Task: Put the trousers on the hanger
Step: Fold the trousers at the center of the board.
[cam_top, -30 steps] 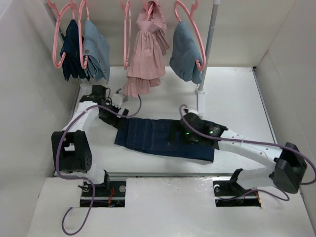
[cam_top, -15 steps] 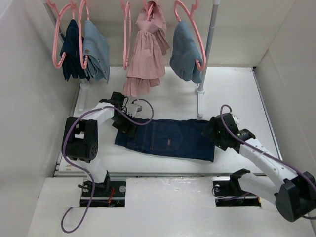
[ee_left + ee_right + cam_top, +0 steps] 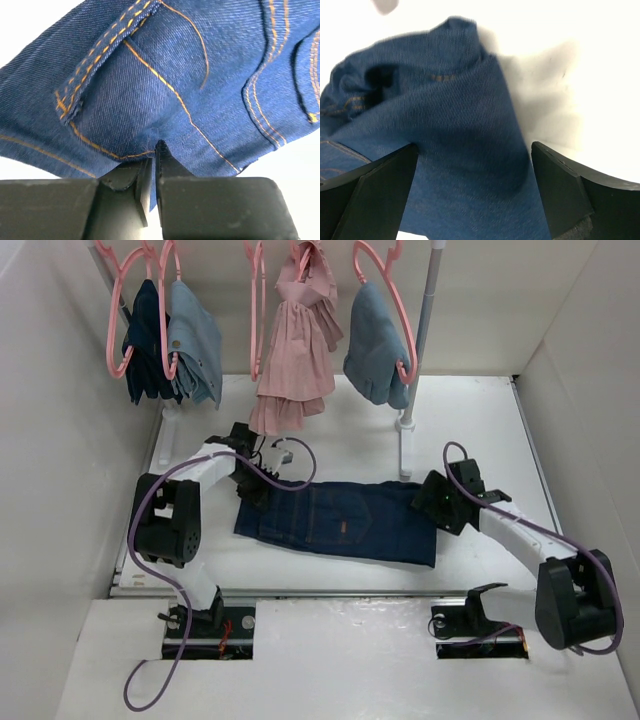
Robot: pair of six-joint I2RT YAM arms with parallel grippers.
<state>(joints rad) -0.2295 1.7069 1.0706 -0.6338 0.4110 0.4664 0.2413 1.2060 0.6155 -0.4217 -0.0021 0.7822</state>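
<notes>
The dark navy trousers (image 3: 335,523) lie flat across the white table, waist end to the left. My left gripper (image 3: 252,490) is at that left end. In the left wrist view the left gripper (image 3: 155,150) is shut, with a fold of the orange-stitched trousers (image 3: 165,75) pinched between its fingers. My right gripper (image 3: 432,502) hovers at the trousers' right end. In the right wrist view the right gripper (image 3: 475,155) stands wide open, with the trousers (image 3: 450,130) under and between its fingers. A thin pink hanger (image 3: 256,330) hangs bare on the rail at the back.
On the back rail, other pink hangers carry a dark garment (image 3: 145,335), a light blue denim piece (image 3: 197,340), a pink pleated dress (image 3: 297,350) and another light denim piece (image 3: 375,345). The rack's pole (image 3: 427,320) stands on the table behind the trousers' right end.
The left gripper moved onto the trousers' left edge and closed on the cloth. The right gripper moved from the trousers' middle to their right end, staying open.
</notes>
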